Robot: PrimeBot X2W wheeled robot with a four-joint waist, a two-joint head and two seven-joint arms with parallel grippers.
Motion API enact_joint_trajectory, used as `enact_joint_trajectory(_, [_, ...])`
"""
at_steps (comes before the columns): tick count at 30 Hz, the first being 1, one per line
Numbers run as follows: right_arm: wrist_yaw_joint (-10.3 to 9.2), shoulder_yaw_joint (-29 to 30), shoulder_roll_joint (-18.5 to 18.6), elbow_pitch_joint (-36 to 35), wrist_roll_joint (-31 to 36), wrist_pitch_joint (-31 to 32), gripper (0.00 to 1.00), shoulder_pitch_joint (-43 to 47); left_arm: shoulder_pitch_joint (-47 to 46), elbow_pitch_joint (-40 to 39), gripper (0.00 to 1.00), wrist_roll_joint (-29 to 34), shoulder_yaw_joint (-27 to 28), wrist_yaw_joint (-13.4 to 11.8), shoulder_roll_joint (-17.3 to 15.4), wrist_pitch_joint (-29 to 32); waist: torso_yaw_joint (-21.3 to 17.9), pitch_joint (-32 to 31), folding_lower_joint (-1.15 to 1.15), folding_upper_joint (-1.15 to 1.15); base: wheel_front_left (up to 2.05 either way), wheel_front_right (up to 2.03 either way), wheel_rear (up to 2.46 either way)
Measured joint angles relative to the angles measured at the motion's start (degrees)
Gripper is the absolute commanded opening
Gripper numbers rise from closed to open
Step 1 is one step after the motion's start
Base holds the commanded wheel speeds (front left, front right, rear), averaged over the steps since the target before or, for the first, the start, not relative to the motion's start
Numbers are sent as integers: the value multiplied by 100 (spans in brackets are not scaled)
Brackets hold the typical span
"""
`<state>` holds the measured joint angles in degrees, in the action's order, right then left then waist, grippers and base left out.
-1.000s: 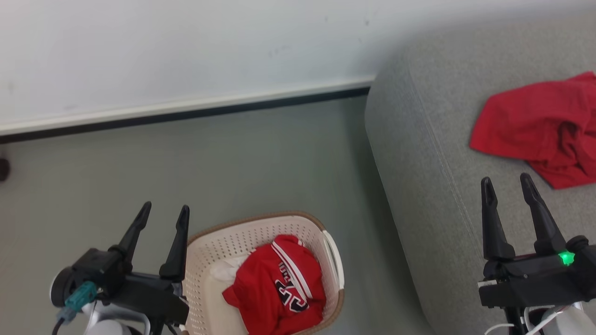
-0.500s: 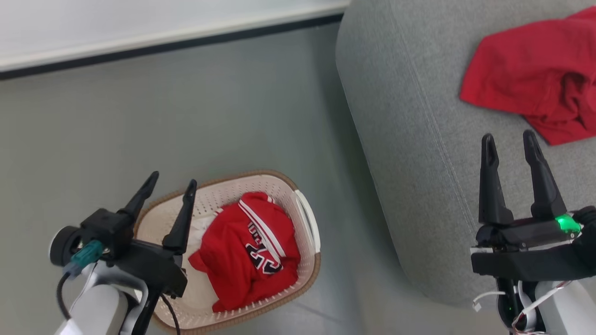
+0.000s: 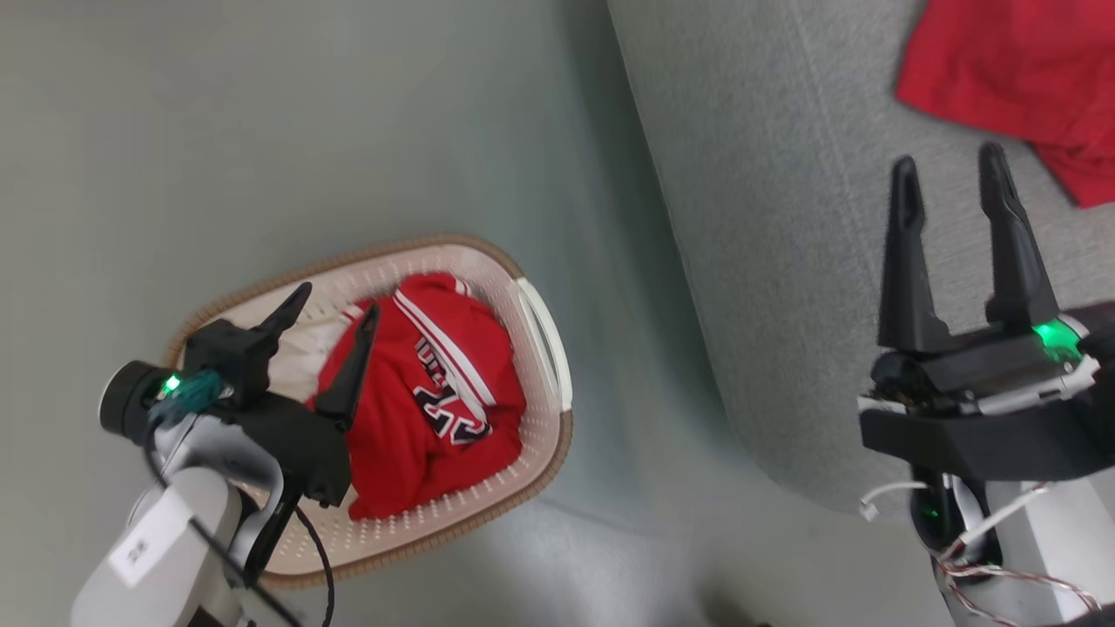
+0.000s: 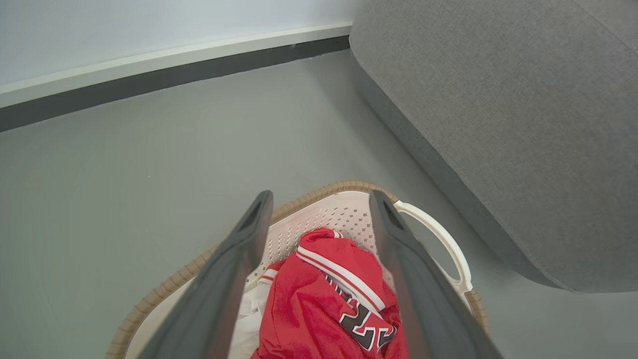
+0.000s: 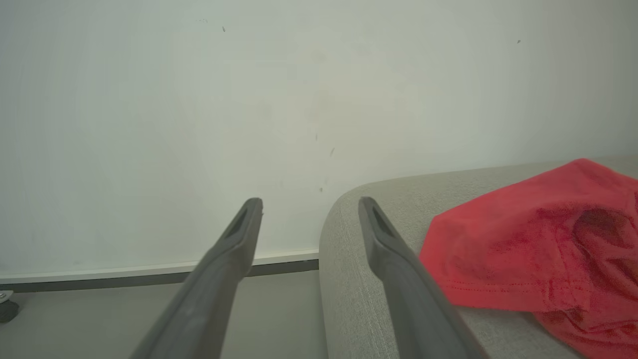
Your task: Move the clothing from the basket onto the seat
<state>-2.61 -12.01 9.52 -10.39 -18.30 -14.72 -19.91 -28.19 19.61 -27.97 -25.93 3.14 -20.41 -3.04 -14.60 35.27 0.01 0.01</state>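
A red jersey point(image 3: 435, 401) with black white-edged numerals and white stripes lies bunched in the cream basket point(image 3: 540, 348) on the floor. My left gripper point(image 3: 335, 305) hangs open just above the basket's left half, nothing between its fingers. Along its fingers the left wrist view shows the jersey point(image 4: 324, 299) and the basket point(image 4: 438, 239) below. A plain red shirt point(image 3: 1010, 70) lies on the grey seat point(image 3: 784, 218) at the upper right. My right gripper point(image 3: 949, 165) stands open over the seat, empty, near the shirt point(image 5: 538, 254).
Grey floor surrounds the basket. The seat's rounded edge point(image 4: 448, 164) runs close to the basket's right handle point(image 3: 544, 335). A white wall with a dark skirting point(image 4: 149, 80) lies beyond. A white cloth point(image 3: 305, 357) lies in the basket under the jersey.
The head camera has tilted down, so wall and skirting left its view. My left gripper has come from beside the basket's left rim to above its inside. The right gripper has shifted a little and come lower.
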Motion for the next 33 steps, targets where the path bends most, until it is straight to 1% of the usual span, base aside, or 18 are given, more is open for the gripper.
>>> enact_joint_trajectory(1, [10, -38, -25, 0, 30, 0, 100, -66, -63, 74, 100, 30, -29, 37, 5, 47, -16, 80, 0, 0, 0, 0, 0])
enact_joint_trajectory(8, [18, -156, -212, -3, 97, 0, 100, -497, -394, 632, 100, 101, -182, 92, 44, 302, -133, 576, 0, 0, 0, 0, 0])
enact_joint_trajectory(11, [62, -242, -288, -26, 133, 0, 100, -645, -480, 899, 100, 134, -220, 99, 1, 415, -197, 755, 0, 0, 0, 0, 0])
enact_joint_trajectory(14, [62, -286, -335, -82, 180, 0, 100, -755, -554, 1141, 100, 142, -237, 100, -40, 512, -277, 916, 0, 0, 0, 0, 0])
enact_joint_trajectory(16, [62, -303, -365, -111, 196, 0, 100, -797, -628, 1268, 100, 143, -240, 144, -42, 576, -339, 1015, -1, 0, 0, 0, 0])
enact_joint_trajectory(31, [63, -477, -557, -137, 264, 0, 100, -949, -1058, 2065, 100, 315, -299, 151, -162, 851, -841, 1638, -1, 0, 0, 0, 0])
enact_joint_trajectory(33, [63, -497, -575, -113, 264, 0, 100, -999, -1070, 2165, 100, 334, -320, 198, -167, 859, -906, 1685, -1, 0, 0, 0, 0])
